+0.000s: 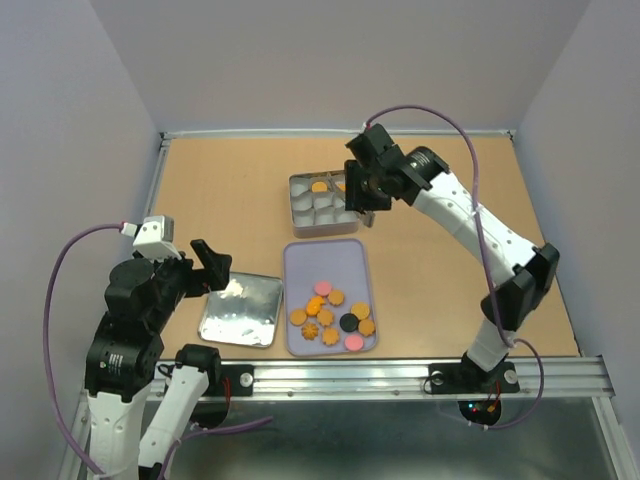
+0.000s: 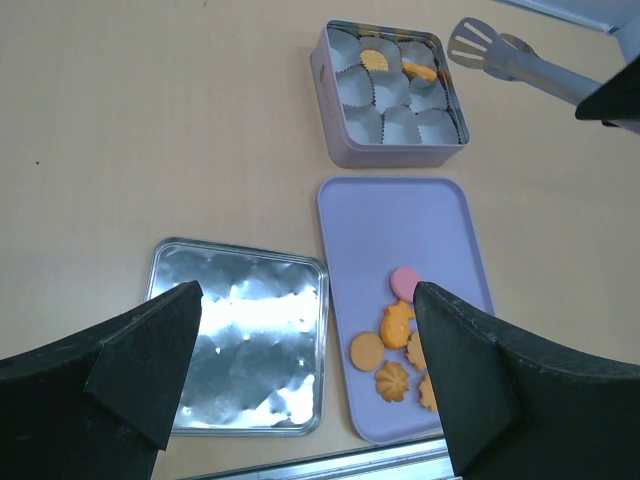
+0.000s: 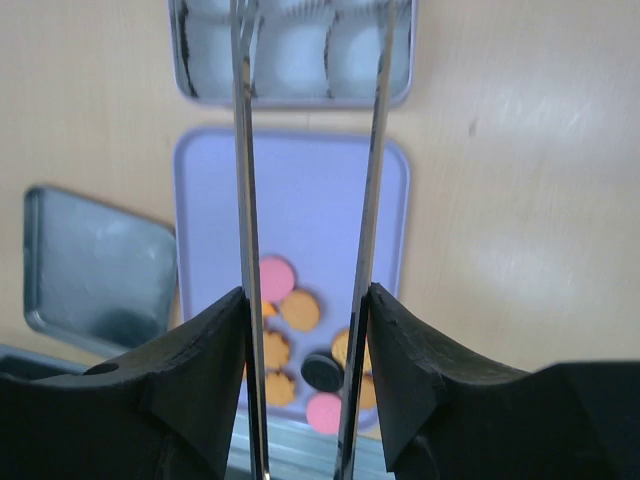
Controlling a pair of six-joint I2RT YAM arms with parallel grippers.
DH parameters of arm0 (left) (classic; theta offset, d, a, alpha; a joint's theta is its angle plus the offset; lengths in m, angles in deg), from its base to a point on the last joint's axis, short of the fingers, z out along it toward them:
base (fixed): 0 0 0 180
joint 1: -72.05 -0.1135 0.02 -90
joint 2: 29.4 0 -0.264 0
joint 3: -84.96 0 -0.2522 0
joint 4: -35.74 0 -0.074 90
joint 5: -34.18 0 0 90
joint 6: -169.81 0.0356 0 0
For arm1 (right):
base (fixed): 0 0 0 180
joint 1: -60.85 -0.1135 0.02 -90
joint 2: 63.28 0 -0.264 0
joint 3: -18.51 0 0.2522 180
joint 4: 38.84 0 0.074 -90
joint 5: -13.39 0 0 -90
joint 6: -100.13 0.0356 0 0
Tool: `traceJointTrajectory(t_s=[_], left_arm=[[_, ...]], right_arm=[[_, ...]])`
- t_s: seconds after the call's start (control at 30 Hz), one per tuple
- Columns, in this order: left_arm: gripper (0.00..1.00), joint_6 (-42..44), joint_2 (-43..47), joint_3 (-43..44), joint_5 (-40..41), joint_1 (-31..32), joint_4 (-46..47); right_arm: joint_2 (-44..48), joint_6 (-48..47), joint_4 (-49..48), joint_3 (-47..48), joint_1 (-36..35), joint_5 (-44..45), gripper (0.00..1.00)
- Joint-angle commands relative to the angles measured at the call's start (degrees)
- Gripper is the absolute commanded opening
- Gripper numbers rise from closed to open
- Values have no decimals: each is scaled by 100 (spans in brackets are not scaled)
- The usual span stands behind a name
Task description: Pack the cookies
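Left gripper (image 2: 305,295): fingers spread wide, holding nothing. It hangs above the near-left of the table, over the tin lid (image 1: 240,312). Judged to be parked there, out of the working lane.

Lid lies flat, shiny inside up, just left of the tray and well apart from its tin, so the tin is open for filling.

Lavender tray (image 1: 325,262), centre-near. The cookies (image 1: 325,317) are bunched at its near end: mostly orange-brown, two pink, one black. The far half of the tray is bare.

Square tin (image 1: 320,231) just beyond the tray, lined with paper cups. Left wrist view shows two orange pieces in the far row (image 2: 375,60); the other cups look unfilled. Packing is at an early stage.

Right gripper (image 3: 305,300): fingers pressed on the outer sides of a pair of metal tongs (image 3: 243,180), gripping them as a tool so the small biscuits get pinched by thin blades, not broad pads. Tong arms stand apart, nothing seen between them. Tips hover at the tin's right side; whether they touch it, cannot tell. Likely next step is a return to the tray.
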Motion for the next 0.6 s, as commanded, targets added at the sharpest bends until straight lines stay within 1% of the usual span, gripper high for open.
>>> traceJointTrajectory(t_s=[0.0, 0.03, 0.07, 0.17, 0.2, 0.3, 0.4, 0.57], left_arm=[[99, 102, -35, -41, 16, 33, 296], [99, 94, -26, -49, 24, 33, 304], [99, 111, -26, -41, 33, 33, 313], [99, 120, -35, -23, 51, 41, 296], [99, 155, -35, -6, 77, 41, 296], [99, 164, -61, 21, 112, 50, 278], [99, 146, -61, 30, 165, 41, 269], [99, 94, -17, 38, 156, 50, 234]], right_arm=[[795, 439, -360, -1183, -504, 49, 54], [936, 640, -404, -1716, -619, 23, 54], [1181, 746, -500, -1939, -863, 14, 54], [1438, 1185, -633, -2737, -1269, -3, 54], [1499, 1274, -685, -2863, -1531, -21, 53], [1544, 1626, -721, -3180, -1998, 14, 53], [1561, 1837, -747, -3329, -2271, 23, 53], [1570, 1934, -765, -3426, -2360, -21, 53]])
